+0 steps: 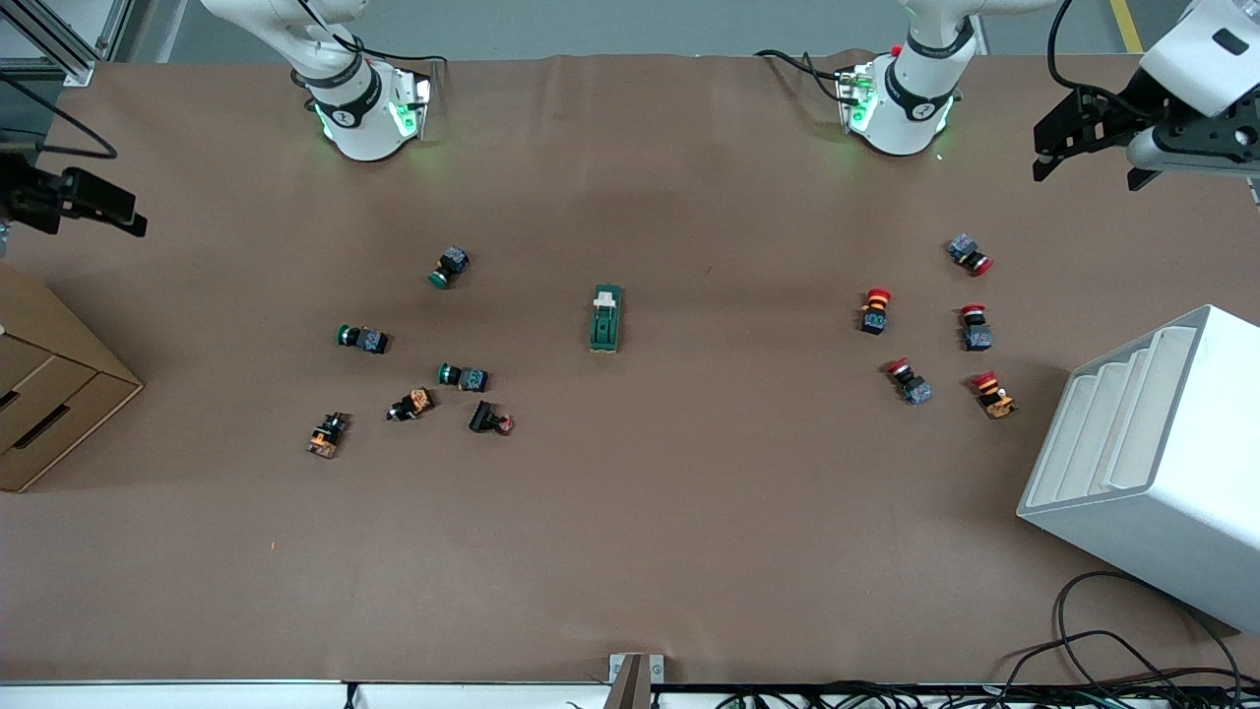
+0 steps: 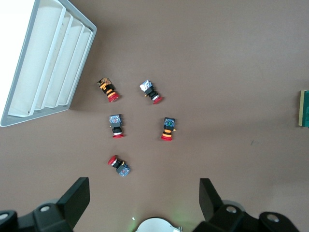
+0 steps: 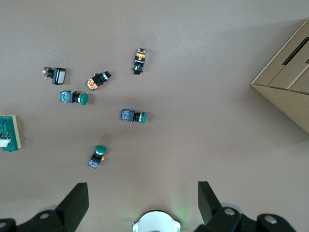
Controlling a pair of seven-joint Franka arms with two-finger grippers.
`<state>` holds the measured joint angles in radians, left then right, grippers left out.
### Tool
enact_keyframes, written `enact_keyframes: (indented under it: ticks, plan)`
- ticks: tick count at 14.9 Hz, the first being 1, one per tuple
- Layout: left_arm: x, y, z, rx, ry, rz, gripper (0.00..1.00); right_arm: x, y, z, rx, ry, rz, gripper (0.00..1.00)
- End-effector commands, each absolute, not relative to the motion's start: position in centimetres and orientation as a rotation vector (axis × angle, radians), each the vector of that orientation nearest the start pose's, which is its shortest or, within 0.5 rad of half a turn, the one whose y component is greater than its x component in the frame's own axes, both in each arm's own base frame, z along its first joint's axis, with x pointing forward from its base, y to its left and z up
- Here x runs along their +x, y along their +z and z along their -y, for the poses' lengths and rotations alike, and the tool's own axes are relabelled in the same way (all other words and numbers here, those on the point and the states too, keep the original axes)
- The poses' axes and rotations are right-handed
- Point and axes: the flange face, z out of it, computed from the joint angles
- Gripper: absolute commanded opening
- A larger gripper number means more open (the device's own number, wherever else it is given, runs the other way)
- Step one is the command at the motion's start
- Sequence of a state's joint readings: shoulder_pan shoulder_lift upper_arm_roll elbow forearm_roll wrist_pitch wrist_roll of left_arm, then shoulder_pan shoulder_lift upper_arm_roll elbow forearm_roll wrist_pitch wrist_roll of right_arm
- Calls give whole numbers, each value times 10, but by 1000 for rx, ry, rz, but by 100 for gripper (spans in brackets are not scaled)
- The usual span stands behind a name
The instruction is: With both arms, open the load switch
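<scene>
The load switch (image 1: 606,318) is a dark-green block with a white lever piece, lying at the middle of the brown table. It shows in part in the right wrist view (image 3: 9,133), and only its edge shows in the left wrist view (image 2: 304,108). My left gripper (image 1: 1088,169) hangs open and empty high over the left arm's end of the table, above the red push buttons (image 2: 145,198). High over the right arm's end, my right gripper (image 1: 79,207) is open and empty too (image 3: 143,200). Both are far from the switch.
Several green and orange push buttons (image 1: 463,376) lie toward the right arm's end, several red ones (image 1: 975,327) toward the left arm's end. A white slotted rack (image 1: 1152,463) stands at the left arm's end, a cardboard box (image 1: 49,394) at the right arm's end.
</scene>
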<state>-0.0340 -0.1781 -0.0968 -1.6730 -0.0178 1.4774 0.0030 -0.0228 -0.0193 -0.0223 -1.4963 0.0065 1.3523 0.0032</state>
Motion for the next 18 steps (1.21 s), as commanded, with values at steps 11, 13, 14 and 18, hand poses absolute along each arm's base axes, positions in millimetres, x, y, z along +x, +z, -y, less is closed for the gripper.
enact_keyframes:
  ticks: [11, 13, 14, 18]
  plan:
    - [494, 654, 64, -3157, 22, -208, 100, 500, 679, 21, -3121, 160, -68, 100]
    - [497, 650, 53, -3161, 34, -179, 100, 500, 681, 18, -3124, 136, -61, 100]
    - [499, 649, 51, -3161, 36, -174, 100, 499, 680, 19, -3122, 139, -65, 100]
    - [508, 662, 46, -3157, 1, -153, 100, 503, 682, 13, -3120, 103, -48, 100]
